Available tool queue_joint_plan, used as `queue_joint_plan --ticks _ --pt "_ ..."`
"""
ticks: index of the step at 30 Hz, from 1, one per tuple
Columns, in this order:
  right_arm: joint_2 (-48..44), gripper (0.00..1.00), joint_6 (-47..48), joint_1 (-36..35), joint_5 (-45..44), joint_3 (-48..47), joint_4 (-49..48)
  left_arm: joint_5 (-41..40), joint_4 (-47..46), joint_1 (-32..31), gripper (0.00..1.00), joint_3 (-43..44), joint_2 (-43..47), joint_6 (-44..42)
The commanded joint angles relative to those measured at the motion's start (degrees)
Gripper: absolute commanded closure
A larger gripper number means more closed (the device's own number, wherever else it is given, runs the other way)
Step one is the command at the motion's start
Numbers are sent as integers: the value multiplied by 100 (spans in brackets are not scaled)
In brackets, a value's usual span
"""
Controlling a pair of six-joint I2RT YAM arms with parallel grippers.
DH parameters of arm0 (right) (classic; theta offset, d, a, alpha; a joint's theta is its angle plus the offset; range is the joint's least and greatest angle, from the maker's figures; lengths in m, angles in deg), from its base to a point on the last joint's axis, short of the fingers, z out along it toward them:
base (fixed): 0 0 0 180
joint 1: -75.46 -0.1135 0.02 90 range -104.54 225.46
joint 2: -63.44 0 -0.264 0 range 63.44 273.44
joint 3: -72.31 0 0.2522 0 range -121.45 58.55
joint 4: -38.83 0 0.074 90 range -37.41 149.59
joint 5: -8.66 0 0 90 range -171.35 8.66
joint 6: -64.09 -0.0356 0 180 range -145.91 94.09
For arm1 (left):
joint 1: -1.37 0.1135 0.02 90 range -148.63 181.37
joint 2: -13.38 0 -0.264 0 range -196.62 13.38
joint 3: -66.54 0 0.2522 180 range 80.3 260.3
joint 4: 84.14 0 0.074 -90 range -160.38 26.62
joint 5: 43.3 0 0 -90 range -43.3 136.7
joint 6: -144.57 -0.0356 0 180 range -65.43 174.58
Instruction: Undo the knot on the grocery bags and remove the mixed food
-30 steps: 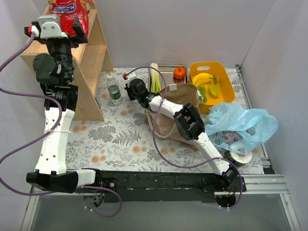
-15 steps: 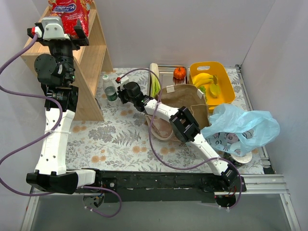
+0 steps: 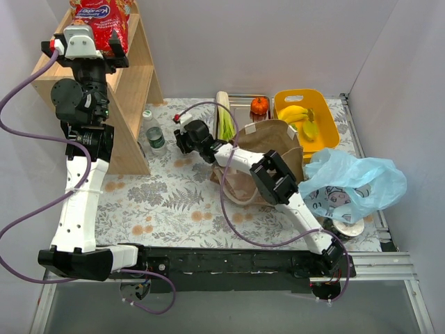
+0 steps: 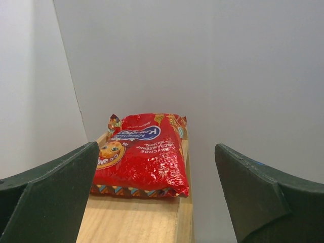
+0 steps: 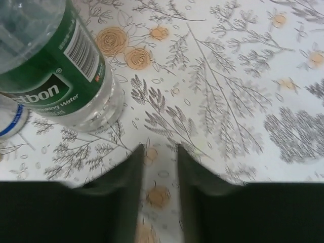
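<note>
Two bags lie on the bench (image 3: 174,202). One brown paper carrier (image 3: 268,142) stands open near the middle. One light-blue plastic bag (image 3: 358,177) is slumped just right of it, touching its side; its knot cannot be made out in the crumpled film.

Food, counted:
- One red crisp packet (image 4: 142,154) lies on top of the wooden shelf (image 3: 132,90), well left of the carrier. It lies flat, print up, its long axis running toward the back wall.
- One clear bottle (image 5: 55,76) with a green label is on the bench left of the carrier, beside the shelf foot. It seems to stand on its base.
- One leek (image 3: 224,117) lies just behind the carrier's left corner, its long axis running toward the back wall, with the paler end farther away.
- One small orange pumpkin (image 3: 259,105) sits on the steel tray (image 3: 243,102) behind the carrier.
- One bunch of bananas (image 3: 295,113) lies in the yellow tub (image 3: 327,115), behind and to the right of the carrier.

The left gripper (image 4: 156,152) is spread wide and empty, facing the packet's near end. The right gripper (image 5: 159,162) is low over the bench just right of the bottle. Its fingers are almost together, with only a slim gap between them, and they pinch nothing.
</note>
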Motion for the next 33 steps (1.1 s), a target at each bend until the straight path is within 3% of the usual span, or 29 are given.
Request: queue_joint_plan --ticks 1,2,5,9,11,12,15,20,25,33 --pt "-1741 44 993 169 347 646 -115 204 -156 33 2 -371 224 -427" --pt "-2256 32 1128 169 670 788 -8 274 -77 33 2 -433 242 -427" --pt "-3206 19 1752 186 1279 1079 834 810 546 33 2 -407 295 -68" --pt "-4053 16 2395 361 1676 843 2381 2065 1249 33 2 -337 277 407" --pt "-4430 18 2221 415 1055 676 3126 2993 1575 33 2 -214 181 662" --pt "-4537 17 2167 423 173 632 3392 3287 1741 33 2 -188 137 732" --pt "-4915 11 2018 415 -1358 613 4190 4263 1901 33 2 -170 -47 1258" --pt "-5899 6 1746 406 -2314 1490 4432 4766 1919 -10 2 -503 -223 1726" --pt "-6856 3 1666 397 -2297 2440 3958 5117 1778 -19 2 -565 -373 1700" --pt "-7034 2 1709 476 -2411 2275 4028 5531 1848 -19 2 -82 -882 1892"
